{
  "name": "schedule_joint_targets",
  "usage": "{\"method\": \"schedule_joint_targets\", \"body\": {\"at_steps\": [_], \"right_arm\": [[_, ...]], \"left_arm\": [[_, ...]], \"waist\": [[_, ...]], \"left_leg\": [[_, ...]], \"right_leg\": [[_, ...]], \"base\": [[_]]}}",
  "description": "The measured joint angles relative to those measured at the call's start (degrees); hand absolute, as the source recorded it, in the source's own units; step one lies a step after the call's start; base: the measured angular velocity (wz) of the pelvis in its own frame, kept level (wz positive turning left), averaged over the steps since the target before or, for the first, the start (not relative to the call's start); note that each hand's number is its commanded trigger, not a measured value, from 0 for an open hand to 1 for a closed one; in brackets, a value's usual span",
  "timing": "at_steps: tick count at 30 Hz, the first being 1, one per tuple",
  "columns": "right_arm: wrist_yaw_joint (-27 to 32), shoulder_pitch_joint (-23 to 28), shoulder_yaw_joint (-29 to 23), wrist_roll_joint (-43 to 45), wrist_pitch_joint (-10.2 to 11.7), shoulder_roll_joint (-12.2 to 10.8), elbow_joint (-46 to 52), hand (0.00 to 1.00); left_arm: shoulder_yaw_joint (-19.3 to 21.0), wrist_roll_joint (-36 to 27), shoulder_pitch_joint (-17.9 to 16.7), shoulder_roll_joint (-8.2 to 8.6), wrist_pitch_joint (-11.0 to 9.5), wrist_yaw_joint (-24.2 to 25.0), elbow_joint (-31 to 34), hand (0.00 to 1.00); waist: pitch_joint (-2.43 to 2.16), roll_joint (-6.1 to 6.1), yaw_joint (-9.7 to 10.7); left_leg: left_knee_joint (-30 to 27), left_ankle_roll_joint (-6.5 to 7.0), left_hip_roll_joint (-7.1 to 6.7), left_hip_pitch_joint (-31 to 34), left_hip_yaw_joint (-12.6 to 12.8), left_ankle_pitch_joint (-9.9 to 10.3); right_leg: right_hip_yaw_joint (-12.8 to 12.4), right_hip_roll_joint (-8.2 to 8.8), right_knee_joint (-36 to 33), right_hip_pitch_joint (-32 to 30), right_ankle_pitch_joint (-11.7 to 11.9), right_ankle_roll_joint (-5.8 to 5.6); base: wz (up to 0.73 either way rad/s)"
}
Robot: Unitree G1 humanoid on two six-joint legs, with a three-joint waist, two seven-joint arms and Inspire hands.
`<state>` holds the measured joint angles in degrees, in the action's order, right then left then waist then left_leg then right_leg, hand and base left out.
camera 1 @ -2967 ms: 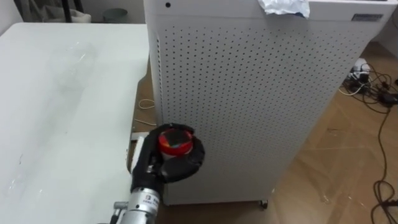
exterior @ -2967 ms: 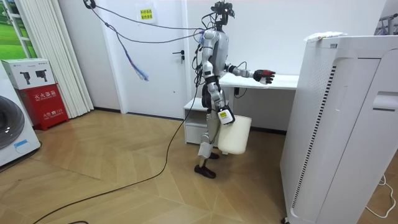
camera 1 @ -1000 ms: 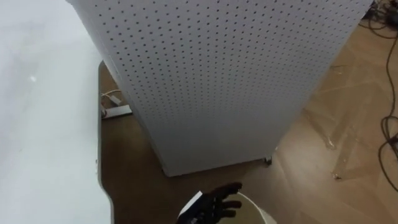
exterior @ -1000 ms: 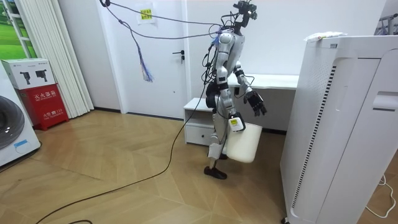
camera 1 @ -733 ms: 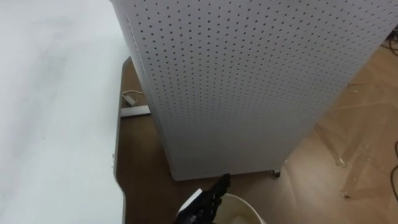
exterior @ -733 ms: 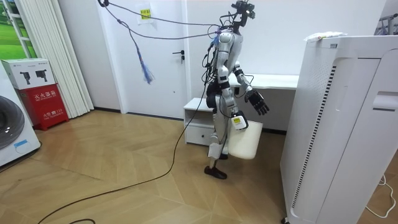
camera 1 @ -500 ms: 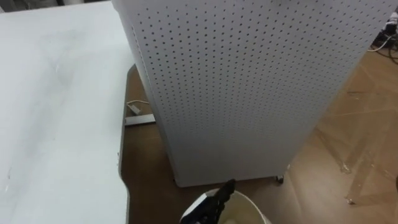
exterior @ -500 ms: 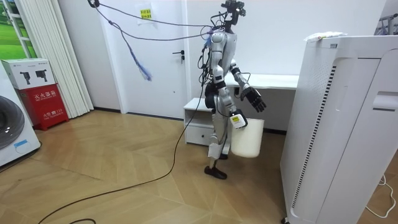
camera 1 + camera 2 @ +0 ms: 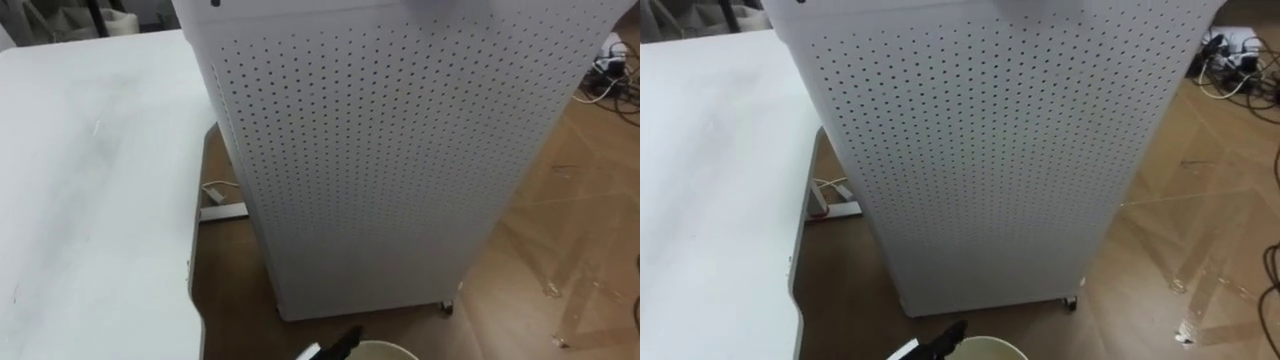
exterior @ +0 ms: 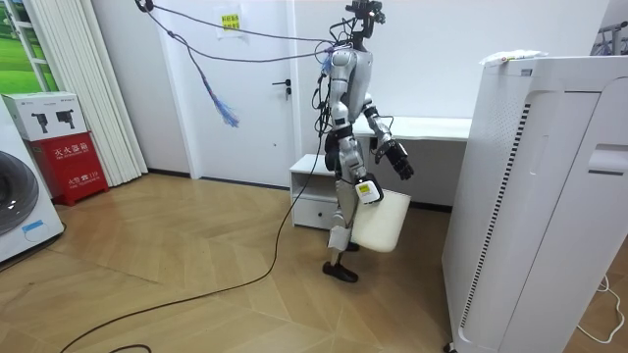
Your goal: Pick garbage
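The garbage to collect, a crumpled paper [image 10: 510, 57], lies on top of the tall white cabinet [image 9: 380, 150], at the top's edge nearest the robot. The robot stands between the table [image 9: 90, 180] and the cabinet, facing the cabinet's dotted wall.

The left hand [image 9: 335, 347] hangs over the rim of the bucket [image 9: 385, 349] with straight fingers and holds nothing. The right hand [image 10: 364, 191] grips the bucket at its upper edge, and the bucket hangs tilted against the robot's leg.

The likeliest trouble is the reach. The paper sits high, about level with the robot's chest, and the head looks down at the cabinet's wall and the floor. A reach made without looking up could nudge the paper back across the top, out of range. It could also knock the paper over the edge to the floor.

The tilted bucket could bump the cabinet's wall as the robot steps closer, and it could tip out whatever is inside.

A white cord [image 9: 223, 212] lies on the floor by the cabinet's near corner, and cables [image 9: 610, 75] lie beyond its far side. Either could catch a foot. The table's edge is close on the left and could snag the left arm as it rises.
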<state>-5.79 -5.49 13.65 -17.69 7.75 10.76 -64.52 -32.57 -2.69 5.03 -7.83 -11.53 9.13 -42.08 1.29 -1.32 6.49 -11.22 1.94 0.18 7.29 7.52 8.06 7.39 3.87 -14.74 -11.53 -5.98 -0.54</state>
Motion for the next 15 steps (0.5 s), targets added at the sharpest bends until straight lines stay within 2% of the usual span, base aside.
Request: {"method": "schedule_joint_targets", "body": {"at_steps": [2, 5, 9, 12, 13, 14, 15], "right_arm": [[-0.4, 0.2, -0.4, 0.0, -0.1, 0.1, 0.0, 1.0], [-0.4, 1.1, -0.5, -0.1, -0.1, -0.1, 0.2, 1.0], [-0.8, 1.8, -0.7, -0.1, -0.1, -0.3, 0.2, 1.0], [-1.3, 2.5, -1.2, 0.3, -0.2, -0.4, 0.2, 1.0], [-1.5, 2.6, -1.3, 0.4, -0.3, -0.4, 0.2, 1.0], [-2.1, 2.7, -1.3, 0.4, -0.3, -0.6, 0.2, 1.0], [-2.3, 2.7, -1.3, 0.3, -0.3, -0.7, 0.2, 1.0]], "left_arm": [[0.4, 4.4, -0.1, -0.61, 0.3, 0.0, -1.9, 0.0], [1.1, 7.9, -0.2, -0.22, 0.3, -0.2, -4.6, 0.0], [2.2, 9.2, 0.0, 0.43, 0.0, -0.7, -8.9, 0.0], [4.7, 10.4, -0.3, 0.39, 0.1, -0.6, -11.3, 0.0], [6.4, 10.4, -0.7, 0.27, 0.1, -0.7, -11.8, 0.0], [8.2, 10.4, -1.0, 0.04, 0.2, -0.7, -13.0, 0.0], [8.8, 10.3, -1.2, -0.05, 0.3, -0.7, -13.6, 0.0]], "waist": [[-0.18, 0.52, 0.1], [-0.33, 0.95, 0.0], [-0.49, 1.3, 0.1], [-0.37, 1.62, -0.4], [-0.34, 1.88, -0.7], [-0.35, 2.36, -1.1], [-0.36, 2.41, -1.5]], "left_leg": [[0.0, -0.16, 0.03, -1.1, 0.0, 0.2], [-0.1, -0.46, 0.32, -2.9, 0.0, 0.8], [-1.9, -1.19, 1.22, -4.0, 0.4, 2.2], [-8.7, -2.52, 2.66, -3.3, 0.8, 5.8], [-13.3, -3.22, 3.72, -2.1, 1.3, 6.9], [-19.0, -3.35, 4.64, -0.3, 1.6, 7.0], [-22.3, -3.4, 5.26, 0.7, 1.6, 6.9]], "right_leg": [[0.2, -0.08, 0.3, 1.2, -0.2, 0.0], [0.1, -0.41, 0.3, 3.1, -0.7, 0.12], [-0.3, -0.94, -1.4, 3.6, -2.4, 0.81], [-1.0, -2.03, -6.3, 2.9, -5.9, 2.05], [-1.4, -2.66, -8.1, 2.7, -7.5, 2.63], [-2.2, -3.14, -9.5, 2.8, -8.4, 3.32], [-2.6, -3.41, -10.1, 2.8, -8.6, 3.77]], "base": [[0.0], [-0.02], [-0.09], [-0.16], [-0.36], [-0.4], [-0.36]]}}
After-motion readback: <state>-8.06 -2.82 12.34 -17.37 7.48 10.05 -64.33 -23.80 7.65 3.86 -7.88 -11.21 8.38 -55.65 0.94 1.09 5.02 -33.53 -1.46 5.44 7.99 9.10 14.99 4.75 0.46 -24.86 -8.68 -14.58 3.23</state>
